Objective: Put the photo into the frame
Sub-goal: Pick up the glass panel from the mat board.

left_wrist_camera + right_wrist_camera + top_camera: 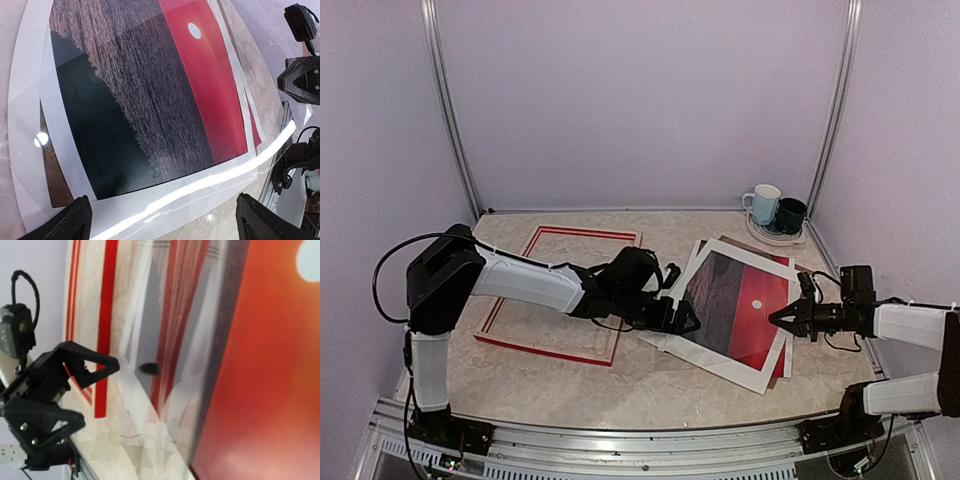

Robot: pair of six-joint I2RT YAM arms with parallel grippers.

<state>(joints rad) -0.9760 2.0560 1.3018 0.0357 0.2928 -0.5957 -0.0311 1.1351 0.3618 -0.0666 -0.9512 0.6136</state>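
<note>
Right gripper (782, 319) clenched above the photo (735, 305), left gripper (688, 320) spread open opposite; carrying it to the frame (545, 350) looks next.

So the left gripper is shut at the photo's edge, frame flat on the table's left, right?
No, the left gripper is open, as the left wrist view shows. It is at the photo's edge; the frame lies flat on the left.

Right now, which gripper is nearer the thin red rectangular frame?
Left. The left gripper hovers just right of the frame, at the sunset photo's left edge; the right gripper is closed above the photo's red right part.
</note>
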